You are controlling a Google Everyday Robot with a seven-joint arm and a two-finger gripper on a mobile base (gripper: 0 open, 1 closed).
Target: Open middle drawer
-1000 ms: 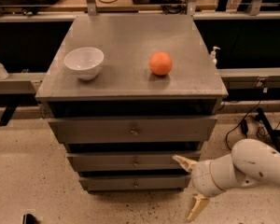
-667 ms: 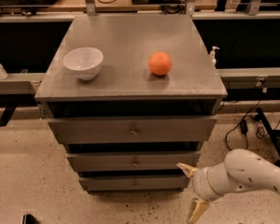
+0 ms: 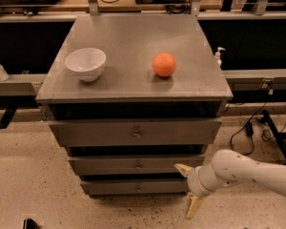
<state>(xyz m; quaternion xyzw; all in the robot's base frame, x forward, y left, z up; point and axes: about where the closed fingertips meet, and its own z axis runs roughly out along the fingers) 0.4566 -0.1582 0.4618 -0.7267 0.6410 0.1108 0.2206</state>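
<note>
The grey cabinet has three stacked drawers. The middle drawer (image 3: pixel 133 165) has a low flat front with a small round knob (image 3: pixel 138 166), and it is closed. My gripper (image 3: pixel 187 189) is at the lower right of the cabinet, in front of the right end of the middle and bottom drawer fronts. Its two tan fingers (image 3: pixel 183 169) are spread wide apart, one up near the middle drawer's front, the other down near the floor. It holds nothing and is well right of the knob.
The taller top drawer (image 3: pixel 135 132) and the bottom drawer (image 3: pixel 136 187) are closed. A white bowl (image 3: pixel 86 64) and an orange (image 3: pixel 164 64) sit on the cabinet top (image 3: pixel 128 42). Cables (image 3: pixel 250 128) and a black stand leg (image 3: pixel 279 137) lie on the floor to the right.
My arm and gripper have shifted a little lower and to the left, closer in front of the drawer fronts. The drawers, bowl and orange have not moved.
</note>
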